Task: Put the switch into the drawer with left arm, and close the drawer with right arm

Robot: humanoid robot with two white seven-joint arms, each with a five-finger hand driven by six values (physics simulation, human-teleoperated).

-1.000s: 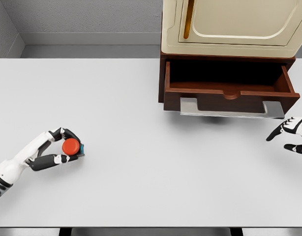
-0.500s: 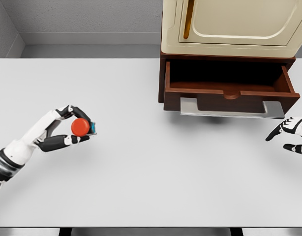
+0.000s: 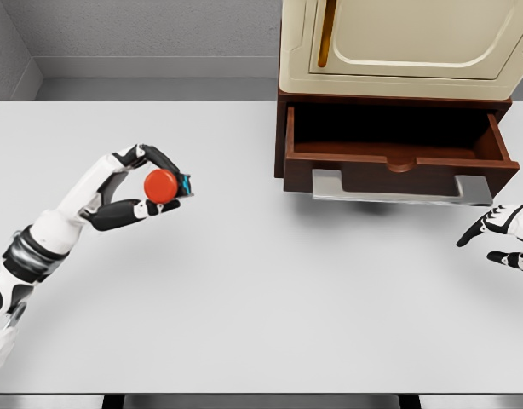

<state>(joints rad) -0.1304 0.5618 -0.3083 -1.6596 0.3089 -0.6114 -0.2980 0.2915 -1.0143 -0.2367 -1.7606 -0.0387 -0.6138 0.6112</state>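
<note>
Grey walls and a pale skirting strip close off the scene behind a wide, matte white tabletop (image 3: pixel 261 324) that fills most of the head view. At the far right corner of the tabletop stands a cream-coloured cabinet with a rounded door panel and a slim amber handle (image 3: pixel 398 43), set on a dark reddish-brown wooden base. From that base a dark reddish-brown wooden drawer (image 3: pixel 398 153) is pulled out toward the near edge; its cavity is in shadow, a rounded notch sits in the middle of its front board, and a flat grey metal bracket (image 3: pixel 402 189) shows beneath the front. Toward the left edge, about midway between the far and near edges, the left robot hand (image 3: pixel 138 183) is raised on its white arm, which enters from the lower left corner. Its black-tipped fingers (image 3: pixel 163 159) and thumb pinch the switch, a round red button on a small teal and black body (image 3: pixel 163 186), with the thumb below and the fingers arched over the top. The switch is well apart from the drawer. At the right edge, just nearer than the drawer's front corner, the right robot hand (image 3: pixel 500 237) shows only partly, its fingers loosely spread and holding nothing.
</note>
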